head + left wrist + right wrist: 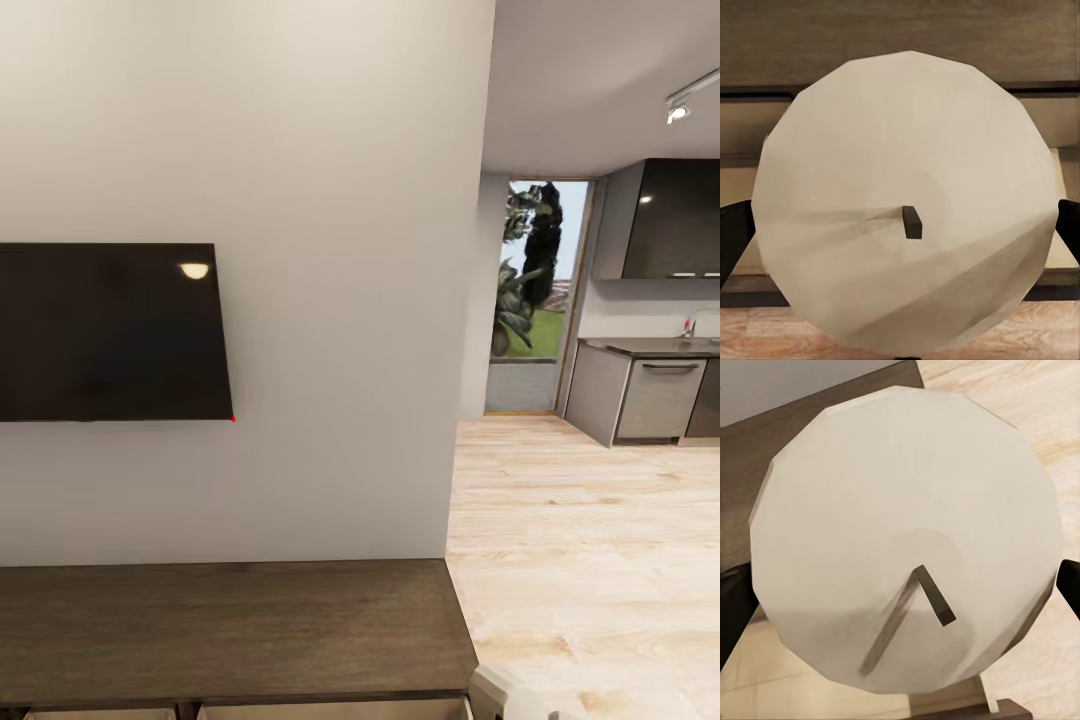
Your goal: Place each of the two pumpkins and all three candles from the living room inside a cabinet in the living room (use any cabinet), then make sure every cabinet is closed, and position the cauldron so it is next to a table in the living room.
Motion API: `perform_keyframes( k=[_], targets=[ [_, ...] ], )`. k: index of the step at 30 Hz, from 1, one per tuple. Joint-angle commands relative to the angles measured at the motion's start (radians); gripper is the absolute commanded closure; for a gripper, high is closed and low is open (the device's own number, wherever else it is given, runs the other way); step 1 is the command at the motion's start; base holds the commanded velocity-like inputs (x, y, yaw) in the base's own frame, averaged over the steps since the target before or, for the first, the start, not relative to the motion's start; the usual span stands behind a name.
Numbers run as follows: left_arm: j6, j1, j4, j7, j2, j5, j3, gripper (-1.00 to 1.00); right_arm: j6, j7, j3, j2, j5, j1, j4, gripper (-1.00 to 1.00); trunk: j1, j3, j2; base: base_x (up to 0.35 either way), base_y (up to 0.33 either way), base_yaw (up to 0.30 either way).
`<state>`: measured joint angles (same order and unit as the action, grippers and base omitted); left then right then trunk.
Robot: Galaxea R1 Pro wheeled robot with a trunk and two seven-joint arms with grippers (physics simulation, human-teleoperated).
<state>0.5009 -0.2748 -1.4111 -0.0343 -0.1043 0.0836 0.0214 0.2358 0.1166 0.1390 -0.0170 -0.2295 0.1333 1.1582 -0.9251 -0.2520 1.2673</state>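
A white candle (870, 142) with a dark wick sits between the dark fingers (730, 240) of my left gripper (900, 232), which is shut on it. Behind that candle is the dark-brown cabinet (900, 37), with pale drawer interiors showing. My right gripper (900, 598) is shut on a second white candle (892, 487), held over the end of the cabinet (765, 442) top. In the head view the cabinet (230, 630) runs along the wall just below me, with pale open drawers at the bottom edge. The pumpkins, cauldron and table are out of view.
A black TV (110, 332) hangs on the white wall (330, 300) above the cabinet. Right of the wall's corner, light wood floor (580, 560) leads to a kitchen counter (650, 385) and a glass door (530, 300).
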Motion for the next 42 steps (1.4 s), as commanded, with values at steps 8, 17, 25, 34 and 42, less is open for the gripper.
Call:
perform_keyframes(
  k=[8,17,25,34,42],
  targets=[
    [0.023,0.0,-0.046,0.002,0.002,0.006,-0.003,1.0,0.009,0.006,-0.012,0.001,-0.009,0.0,0.003,1.0,0.0,-0.001,0.001,0.0,0.0,0.0],
    [0.068,0.0,-0.049,-0.002,0.0,0.009,-0.001,1.0,0.057,0.006,-0.06,0.0,-0.012,0.0,0.005,1.0,-0.016,-0.013,0.029,0.0,0.0,0.0],
    [0.061,0.0,-0.04,-0.004,0.001,0.009,-0.002,1.0,0.066,0.006,-0.063,0.0,-0.013,0.0,0.005,1.0,-0.046,-0.038,0.085,0.0,0.0,0.0],
    [0.069,0.002,-0.041,-0.002,0.005,0.004,-0.004,1.0,0.069,-0.026,-0.115,0.045,-0.008,-0.002,0.006,1.0,-0.077,-0.063,0.141,0.0,0.0,0.0],
    [0.107,0.015,-0.06,0.002,0.006,0.007,-0.088,1.0,0.272,-0.23,-0.217,0.097,-0.022,-0.117,-0.003,1.0,-0.077,-0.063,0.141,0.0,0.0,0.0]
  ],
)
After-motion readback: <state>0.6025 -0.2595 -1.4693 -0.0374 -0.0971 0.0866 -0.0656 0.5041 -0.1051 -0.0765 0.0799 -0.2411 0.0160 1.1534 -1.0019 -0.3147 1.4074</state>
